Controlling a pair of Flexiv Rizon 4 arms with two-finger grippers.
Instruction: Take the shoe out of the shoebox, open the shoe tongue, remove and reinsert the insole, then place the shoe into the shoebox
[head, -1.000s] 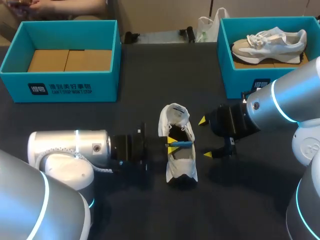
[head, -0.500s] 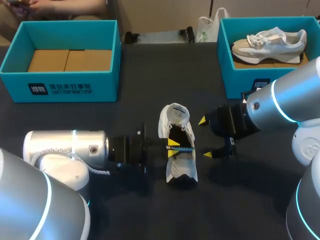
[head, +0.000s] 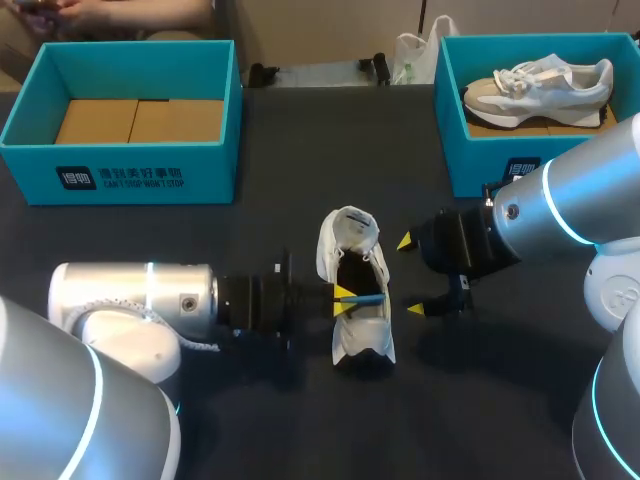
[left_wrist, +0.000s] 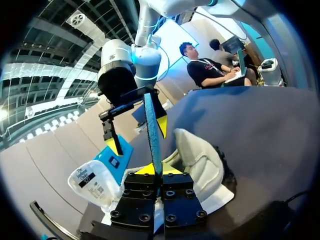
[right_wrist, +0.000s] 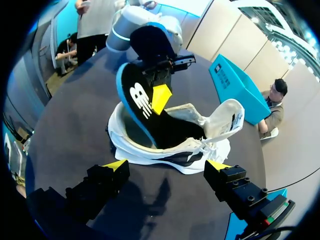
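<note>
Table (head: 290, 140) | left tool (head: 343, 299) with insole (head: 370, 297) shifted over shoe (head: 352, 232) | right tool (head: 410, 276) unmoved

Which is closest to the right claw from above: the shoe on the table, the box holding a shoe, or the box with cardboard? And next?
1. Shoe on the table: just beside the right claw, mid-table.
2. Box holding a shoe: behind the claw, far right.
3. Box with cardboard: far left, across the table.

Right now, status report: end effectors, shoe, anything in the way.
Left end effector shut on insole, lower end inside shoe. Right end effector open, beside shoe. Left shoebox and right shoebox far back, apart.
</note>
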